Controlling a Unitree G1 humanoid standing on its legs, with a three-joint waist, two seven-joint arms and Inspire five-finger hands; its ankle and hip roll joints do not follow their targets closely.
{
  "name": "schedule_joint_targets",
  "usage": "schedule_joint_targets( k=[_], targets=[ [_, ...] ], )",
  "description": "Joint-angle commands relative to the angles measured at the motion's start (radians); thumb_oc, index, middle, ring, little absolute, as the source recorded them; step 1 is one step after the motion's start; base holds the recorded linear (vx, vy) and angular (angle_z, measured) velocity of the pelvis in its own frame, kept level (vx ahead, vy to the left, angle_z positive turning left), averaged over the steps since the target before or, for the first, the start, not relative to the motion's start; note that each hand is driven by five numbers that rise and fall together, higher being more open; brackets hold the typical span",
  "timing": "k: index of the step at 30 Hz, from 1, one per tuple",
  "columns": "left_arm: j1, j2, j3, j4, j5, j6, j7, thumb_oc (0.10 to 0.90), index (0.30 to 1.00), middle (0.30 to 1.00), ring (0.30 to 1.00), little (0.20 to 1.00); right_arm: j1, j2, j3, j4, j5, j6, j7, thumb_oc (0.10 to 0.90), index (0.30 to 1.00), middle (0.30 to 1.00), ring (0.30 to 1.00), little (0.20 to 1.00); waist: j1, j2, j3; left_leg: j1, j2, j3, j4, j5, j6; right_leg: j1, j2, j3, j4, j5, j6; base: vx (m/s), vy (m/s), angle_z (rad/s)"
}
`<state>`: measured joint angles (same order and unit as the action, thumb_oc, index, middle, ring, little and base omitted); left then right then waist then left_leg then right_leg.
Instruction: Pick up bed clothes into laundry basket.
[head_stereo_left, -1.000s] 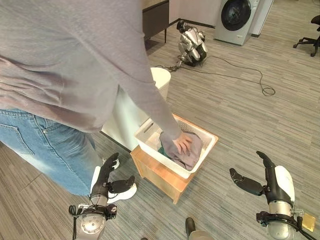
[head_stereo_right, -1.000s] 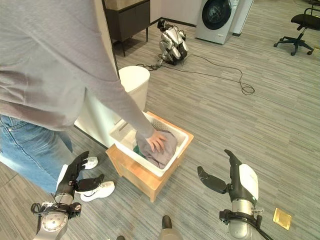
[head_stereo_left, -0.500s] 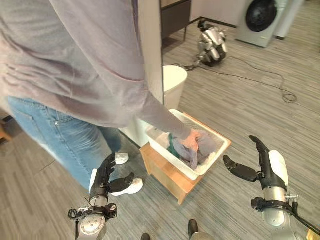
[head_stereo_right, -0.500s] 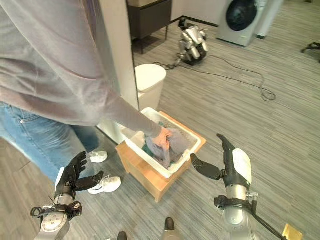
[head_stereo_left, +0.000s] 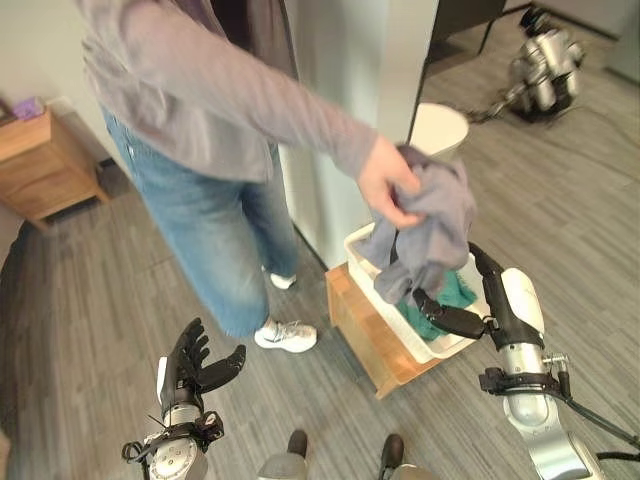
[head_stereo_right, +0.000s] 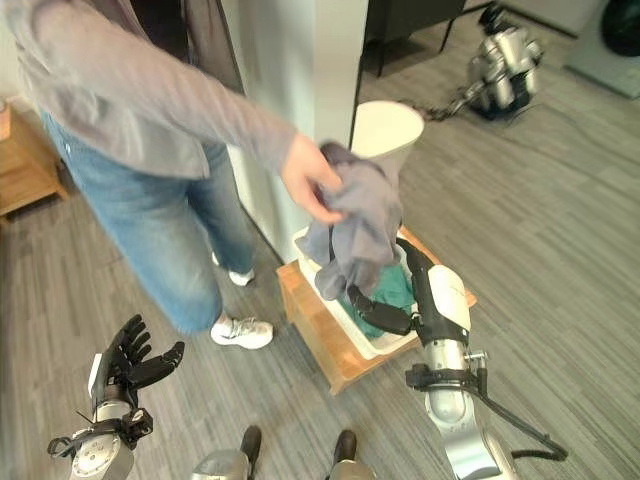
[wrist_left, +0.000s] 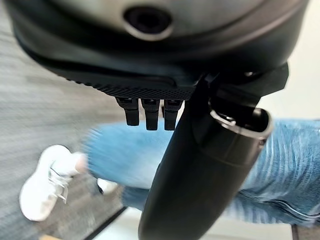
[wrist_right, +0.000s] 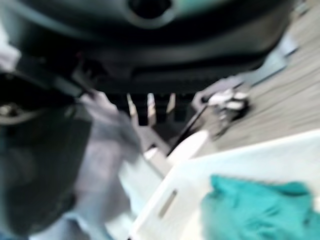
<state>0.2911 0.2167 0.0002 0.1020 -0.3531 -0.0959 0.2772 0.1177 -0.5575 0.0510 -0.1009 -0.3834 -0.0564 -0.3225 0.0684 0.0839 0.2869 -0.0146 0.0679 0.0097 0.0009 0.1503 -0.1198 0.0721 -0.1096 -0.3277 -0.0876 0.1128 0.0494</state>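
"What worries you, standing here?"

"The person's hand has the grey garment bunched up and lifted clear above the white laundry basket. It hangs just in front of the right hand, whose fingers reach up behind the cloth while the thumb points toward it. Fingers straight and apart, clamped on nothing. If that hand goes forward now, I'd guess it snags the dangling hem or knocks the person's wrist."

"And the basket itself?"

"It sits on a low wooden stand, just below the right fingertips. A teal cloth lies inside. A careless sweep of the arm could shove the basket off the stand's edge, I think, since it seems to rest there loose."

"The other hand?"

"The left hand is held low over the floor, well away from the basket, fingers spread and relaxed, thumb out, holding nothing. Beyond its fingertips are the person's jeans and a white shoe. A step back by the person might meet it."

"Any writing you can read?"

"None I can make out, not on the basket, the clothes, or the white bin behind."
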Motion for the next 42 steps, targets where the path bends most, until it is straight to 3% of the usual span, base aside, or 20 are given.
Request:
schedule_joint_targets(
  k=[1, 2, 3, 4, 7, 8, 10, 13, 14, 16, 22, 23, 25, 26, 27, 28, 30, 36, 39, 42],
  targets=[
    [-0.047, 0.077, 0.068, -0.103, 0.004, -0.137, 0.023, 0.800, 0.900, 0.900, 0.900, 0.900, -0.125, -0.029, -0.011, -0.105, -0.016, -0.080, -0.074, 0.800, 0.900, 0.900, 0.900, 0.900, -0.042, -0.077, -0.040, -0.007, 0.137, 0.271, 0.249, -0.158, 0.015, 0.052, -0.033, 0.024, 0.011, -0.186, 0.010, -0.16, -0.091, 0.72],
    [-0.047, 0.077, 0.069, -0.104, 0.004, -0.137, 0.023, 0.800, 0.900, 0.900, 0.900, 0.900, -0.126, -0.028, -0.010, -0.105, -0.016, -0.080, -0.074, 0.800, 0.900, 0.900, 0.900, 0.900, -0.042, -0.077, -0.040, -0.011, 0.138, 0.271, 0.250, -0.155, 0.016, 0.049, -0.033, 0.024, 0.010, -0.182, 0.010, -0.19, -0.105, 0.44],
    [-0.055, 0.073, 0.076, -0.090, 0.006, -0.140, 0.034, 0.800, 0.900, 0.900, 0.900, 0.900, -0.135, -0.015, -0.015, -0.103, 0.004, -0.085, -0.073, 0.800, 0.900, 0.900, 0.900, 0.900, -0.066, -0.086, -0.053, 0.049, 0.167, 0.323, 0.364, -0.177, 0.005, 0.040, -0.038, -0.021, 0.017, -0.173, -0.011, -0.29, -0.112, 0.46],
    [-0.071, 0.072, 0.077, -0.071, 0.003, -0.139, 0.044, 0.800, 0.900, 0.900, 0.900, 0.900, -0.133, -0.004, -0.023, -0.102, 0.034, -0.091, -0.058, 0.800, 0.900, 0.900, 0.900, 0.900, -0.108, -0.093, -0.079, 0.146, 0.227, 0.396, 0.427, -0.177, -0.017, 0.022, -0.044, -0.095, 0.023, -0.166, -0.029, -0.27, -0.120, 0.65],
    [-0.083, 0.073, 0.076, -0.057, 0.006, -0.136, 0.052, 0.800, 0.900, 0.900, 0.900, 0.900, -0.129, 0.005, -0.034, -0.100, 0.061, -0.097, -0.049, 0.800, 0.900, 0.900, 0.900, 0.900, -0.154, -0.085, -0.111, 0.234, 0.289, 0.442, 0.443, -0.165, -0.062, 0.013, -0.033, -0.150, 0.023, -0.187, -0.042, -0.20, -0.001, 1.21],
    [-0.098, 0.079, 0.072, -0.051, 0.016, -0.130, 0.059, 0.800, 0.900, 0.900, 0.900, 0.900, -0.117, 0.012, -0.053, -0.096, 0.077, -0.102, -0.047, 0.800, 0.900, 0.900, 0.900, 0.900, -0.193, -0.083, -0.133, 0.282, 0.326, 0.506, 0.406, -0.123, -0.078, -0.012, -0.048, -0.219, 0.040, -0.174, -0.048, -0.13, 0.040, 0.89],
    [-0.098, 0.077, 0.062, -0.054, 0.024, -0.127, 0.068, 0.800, 0.900, 0.900, 0.900, 0.900, -0.104, 0.013, -0.066, -0.101, 0.085, -0.104, -0.047, 0.800, 0.900, 0.900, 0.900, 0.900, -0.214, -0.075, -0.145, 0.298, 0.329, 0.512, 0.349, -0.108, -0.090, -0.014, -0.049, -0.252, 0.052, -0.179, -0.046, -0.13, 0.156, 0.96],
    [-0.099, 0.065, 0.045, -0.060, 0.027, -0.124, 0.051, 0.800, 0.900, 0.900, 0.900, 0.900, -0.083, 0.024, -0.082, -0.088, 0.104, -0.106, -0.038, 0.800, 0.900, 0.900, 0.900, 0.900, -0.237, -0.067, -0.163, 0.314, 0.271, 0.517, 0.208, -0.198, -0.074, -0.034, -0.067, -0.267, 0.066, -0.144, -0.025, -0.08, 0.235, 1.27],
    [-0.099, 0.050, 0.038, -0.062, 0.007, -0.124, 0.043, 0.800, 0.900, 0.900, 0.900, 0.900, -0.074, 0.038, -0.080, -0.087, 0.115, -0.106, -0.028, 0.800, 0.900, 0.900, 0.900, 0.900, -0.238, -0.078, -0.165, 0.324, 0.231, 0.513, 0.138, -0.260, -0.048, -0.049, -0.092, -0.263, 0.070, -0.114, -0.006, -0.10, 0.272, 0.56],
    [-0.100, 0.053, 0.039, -0.064, 0.011, -0.122, 0.041, 0.800, 0.900, 0.900, 0.900, 0.900, -0.066, 0.053, -0.081, -0.087, 0.124, -0.111, -0.024, 0.800, 0.900, 0.900, 0.900, 0.900, -0.234, -0.094, -0.168, 0.333, 0.197, 0.507, 0.088, -0.297, -0.022, -0.058, -0.115, -0.265, 0.074, -0.090, 0.015, -0.10, 0.215, 0.32],
    [-0.088, 0.064, 0.057, -0.066, 0.039, -0.111, 0.035, 0.800, 0.900, 0.900, 0.900, 0.900, -0.041, 0.123, -0.059, -0.081, 0.126, -0.102, 0.002, 0.800, 0.900, 0.900, 0.900, 0.900, -0.202, -0.139, -0.143, 0.346, 0.111, 0.484, -0.032, -0.309, 0.031, -0.107, -0.161, -0.233, 0.174, -0.035, 0.086, -0.12, 0.184, 0.49],
    [-0.099, 0.075, 0.046, -0.075, 0.045, -0.113, 0.049, 0.800, 0.900, 0.900, 0.900, 0.900, -0.042, 0.135, -0.053, -0.074, 0.125, -0.096, 0.004, 0.800, 0.900, 0.900, 0.900, 0.900, -0.208, -0.156, -0.120, 0.350, 0.092, 0.457, -0.064, -0.306, 0.046, -0.144, -0.181, -0.161, 0.258, -0.005, 0.151, -0.08, 0.155, -0.05],
    [-0.112, 0.082, 0.039, -0.078, 0.047, -0.118, 0.056, 0.800, 0.900, 0.900, 0.900, 0.900, -0.046, 0.139, -0.053, -0.065, 0.126, -0.093, 0.001, 0.800, 0.900, 0.900, 0.900, 0.900, -0.217, -0.171, -0.111, 0.331, 0.084, 0.453, -0.075, -0.286, 0.052, -0.170, -0.186, -0.110, 0.278, 0.003, 0.166, -0.15, 0.080, 0.31],
    [-0.116, 0.089, 0.032, -0.083, 0.049, -0.124, 0.060, 0.800, 0.900, 0.900, 0.900, 0.900, -0.044, 0.144, -0.056, -0.067, 0.124, -0.094, 0.002, 0.800, 0.900, 0.900, 0.900, 0.900, -0.226, -0.175, -0.109, 0.318, 0.084, 0.425, -0.081, -0.286, 0.055, -0.184, -0.166, -0.025, 0.283, -0.014, 0.174, -0.15, 0.127, 0.72],
    [-0.126, 0.101, 0.007, -0.095, 0.049, -0.135, 0.055, 0.800, 0.900, 0.900, 0.900, 0.900, -0.013, 0.148, -0.077, -0.073, 0.130, -0.098, 0.003, 0.800, 0.900, 0.900, 0.900, 0.900, -0.249, -0.172, -0.106, 0.287, 0.080, 0.341, -0.088, -0.284, 0.059, -0.181, -0.096, 0.157, 0.264, -0.087, 0.174, -0.05, 0.121, 0.84],
    [-0.126, 0.101, 0.006, -0.095, 0.049, -0.135, 0.056, 0.800, 0.900, 0.900, 0.900, 0.900, -0.013, 0.149, -0.077, -0.073, 0.130, -0.098, 0.003, 0.800, 0.900, 0.900, 0.900, 0.900, -0.250, -0.174, -0.108, 0.282, 0.079, 0.340, -0.088, -0.278, 0.059, -0.184, -0.097, 0.156, 0.261, -0.082, 0.172, -0.02, 0.120, 1.71],
    [-0.148, 0.128, -0.017, -0.091, 0.058, -0.140, 0.043, 0.800, 0.900, 0.900, 0.900, 0.900, 0.004, 0.158, -0.084, -0.067, 0.131, -0.097, 0.000, 0.800, 0.900, 0.900, 0.900, 0.900, -0.243, -0.175, -0.099, 0.227, 0.067, 0.222, -0.088, -0.268, 0.061, -0.150, -0.073, 0.284, 0.234, -0.104, 0.157, 0.00, 0.003, 2.00],
    [-0.162, 0.150, 0.007, -0.067, 0.085, -0.140, 0.054, 0.800, 0.900, 0.900, 0.900, 0.900, -0.021, 0.166, -0.058, -0.054, 0.116, -0.099, 0.014, 0.800, 0.900, 0.900, 0.900, 0.900, -0.214, -0.190, -0.093, 0.168, 0.046, 0.101, -0.088, -0.242, 0.061, -0.115, -0.062, 0.375, 0.190, -0.106, 0.152, 0.04, -0.061, 1.33],
    [-0.159, 0.155, 0.021, -0.048, 0.082, -0.145, 0.074, 0.800, 0.900, 0.900, 0.900, 0.900, -0.052, 0.156, -0.024, -0.039, 0.113, -0.098, 0.017, 0.800, 0.900, 0.900, 0.900, 0.900, -0.201, -0.192, -0.084, 0.149, 0.027, 0.020, -0.088, -0.238, 0.062, -0.127, -0.003, 0.502, 0.133, -0.135, 0.127, 0.07, -0.049, 0.71],
    [-0.157, 0.155, 0.036, -0.046, 0.083, -0.145, 0.072, 0.800, 0.900, 0.900, 0.900, 0.900, -0.082, 0.156, -0.009, -0.039, 0.121, -0.099, 0.013, 0.800, 0.900, 0.900, 0.900, 0.900, -0.185, -0.200, -0.082, 0.156, 0.022, 0.012, -0.088, -0.239, 0.057, -0.095, -0.034, 0.469, 0.085, -0.118, 0.125, 0.03, -0.125, 0.89]
  ],
)
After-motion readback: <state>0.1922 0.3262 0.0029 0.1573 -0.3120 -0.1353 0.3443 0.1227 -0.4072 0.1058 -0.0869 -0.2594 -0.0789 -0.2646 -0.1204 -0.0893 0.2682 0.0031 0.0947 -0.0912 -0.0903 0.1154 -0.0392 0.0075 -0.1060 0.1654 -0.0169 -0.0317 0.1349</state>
